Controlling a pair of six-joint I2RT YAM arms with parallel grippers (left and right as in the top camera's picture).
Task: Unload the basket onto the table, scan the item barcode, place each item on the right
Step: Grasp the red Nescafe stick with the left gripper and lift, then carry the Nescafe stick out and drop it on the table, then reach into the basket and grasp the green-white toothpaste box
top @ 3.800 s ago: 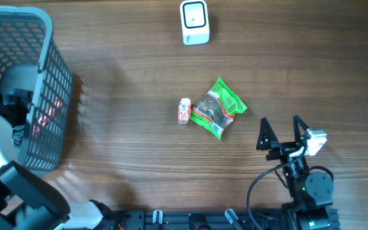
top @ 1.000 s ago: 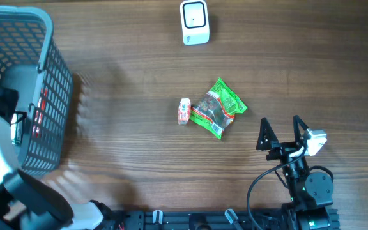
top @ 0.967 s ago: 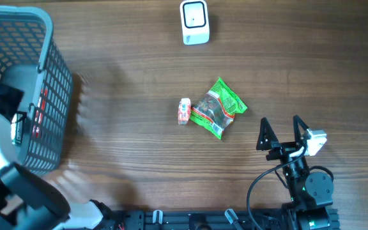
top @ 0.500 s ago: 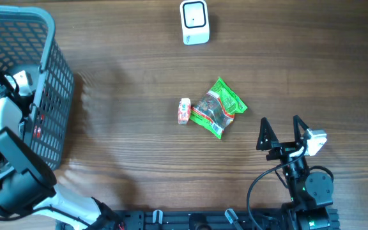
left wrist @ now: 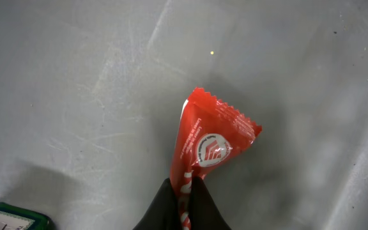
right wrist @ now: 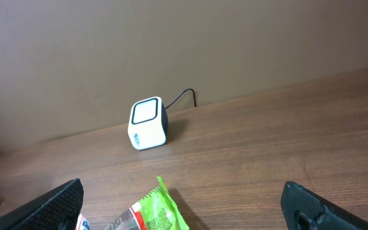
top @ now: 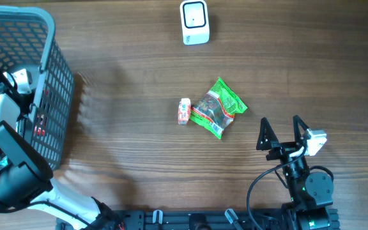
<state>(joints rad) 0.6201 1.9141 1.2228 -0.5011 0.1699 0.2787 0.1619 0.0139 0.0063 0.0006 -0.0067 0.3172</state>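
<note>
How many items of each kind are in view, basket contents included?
Packets: 3 (green bag, small orange packet, red packet pinched by the left end effector)
Scanner: 1
Basket: 1
Cropped green-edged item, kind unclear: 1
Total: 6

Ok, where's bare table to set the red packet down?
Bare table lies between the basket and the small candy, and right of the scanner, beyond the right gripper. Crowded mid-table around the candy and green bag.

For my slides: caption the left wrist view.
Left gripper pinches a red packet by its end, over the grey basket floor.
</note>
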